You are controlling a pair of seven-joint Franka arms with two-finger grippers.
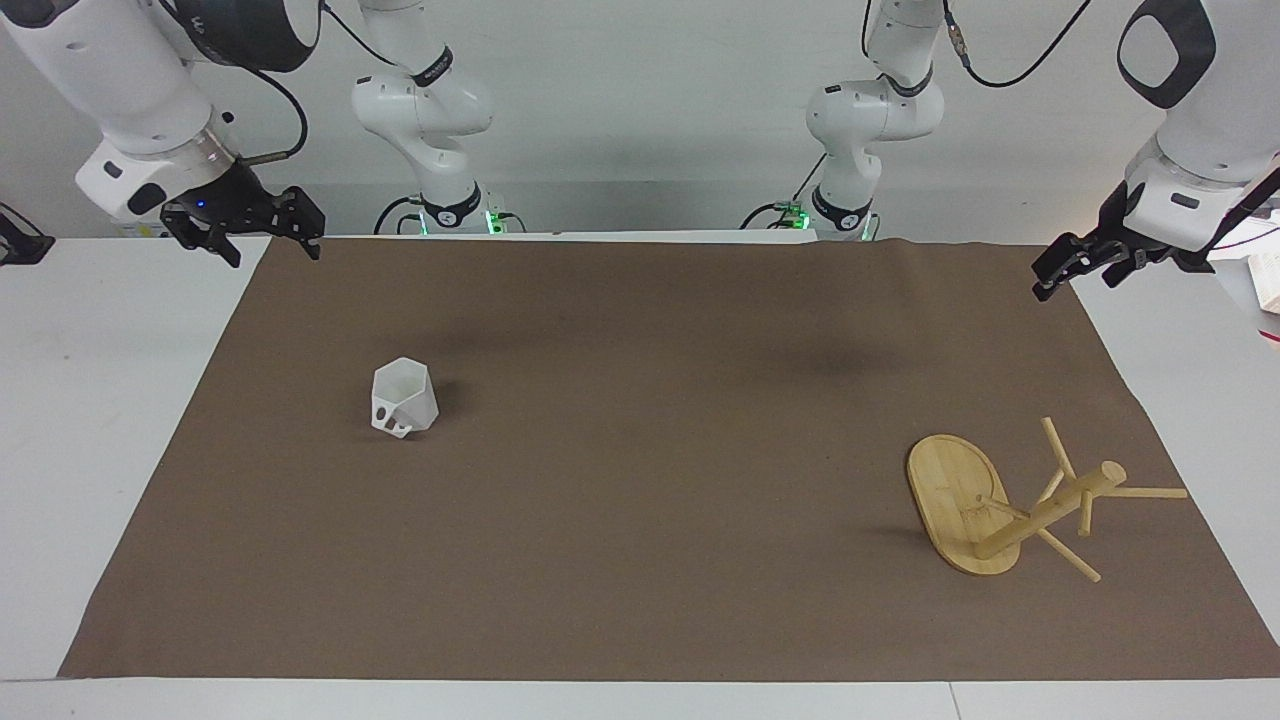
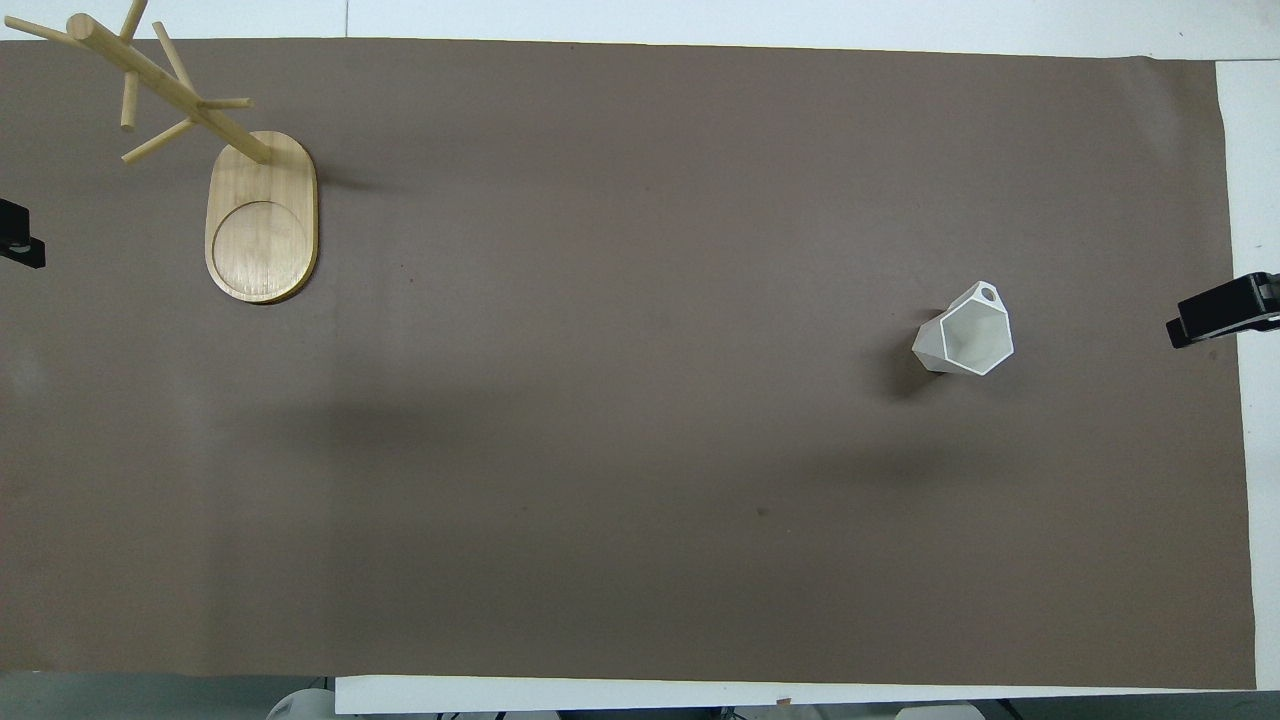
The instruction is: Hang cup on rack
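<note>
Brown mat (image 1: 640, 480) spread over white table (image 1: 100, 400), pale wall above. White cup (image 1: 405, 398) upright on mat toward right arm's end, handle turned away from robots. Bamboo rack (image 1: 965, 505) upright near mat's edge at left arm's end, farther from robots than cup, well apart from it. Wide bare mat between both. Right gripper (image 1: 270, 235) hovering over mat's side edge, midway along, fingers spread, holding nothing. Left gripper (image 1: 1085, 265) waiting over mat's edge, fingers spread.
</note>
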